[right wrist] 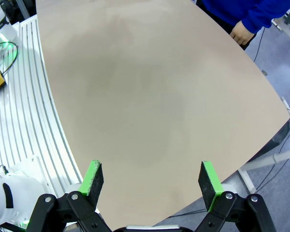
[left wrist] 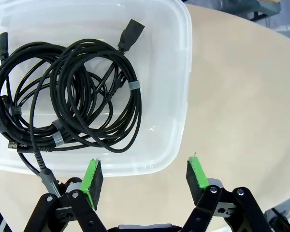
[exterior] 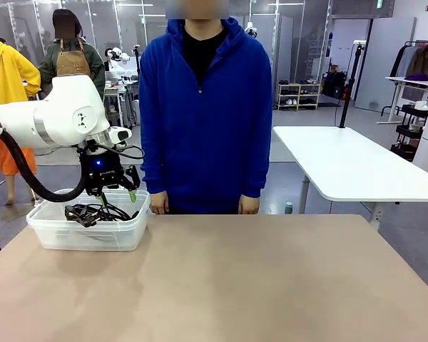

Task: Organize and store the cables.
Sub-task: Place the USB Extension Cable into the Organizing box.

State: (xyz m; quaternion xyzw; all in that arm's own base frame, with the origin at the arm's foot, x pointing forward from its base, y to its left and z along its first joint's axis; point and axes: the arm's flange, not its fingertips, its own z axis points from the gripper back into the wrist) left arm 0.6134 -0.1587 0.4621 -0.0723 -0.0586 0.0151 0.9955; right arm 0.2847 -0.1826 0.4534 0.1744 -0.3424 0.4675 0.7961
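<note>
– Starting at the left: where do the cables (left wrist: pixel 67 96) sit from the left claw (left wrist: pixel 145 176)?

– They're all down in the clear plastic bin (exterior: pixel 89 235) at the table's (exterior: pixel 257 285) left end, wound into overlapping black coils. The left claw (exterior: pixel 118 191) hangs just above the bin's near-right corner, jaws spread wide, holding nothing. In its wrist view the coils lie ahead and off to one side of the green pads (left wrist: pixel 93 181), inside the bin wall (left wrist: pixel 181 87); one pad is over the rim, the other over bare table.

– Any long axis to line up on?

– Not really, they're round loops. The plug ends stick out, one plug (left wrist: pixel 131 31) pointing toward the bin's far wall.

– Which arm is nearer?

– The left, by far. The right claw (right wrist: pixel 152 181) is likewise wide open and empty, looking down on bare tabletop well apart from the bin.

– Anything in the way?

– The bin's rim, I'd say, if the claw dips again. The person in the blue hoodie (exterior: pixel 203 107) stands at the far edge, one hand (exterior: pixel 158 203) near the bin's far corner, the other hand (exterior: pixel 248 205) toward the middle.
</note>
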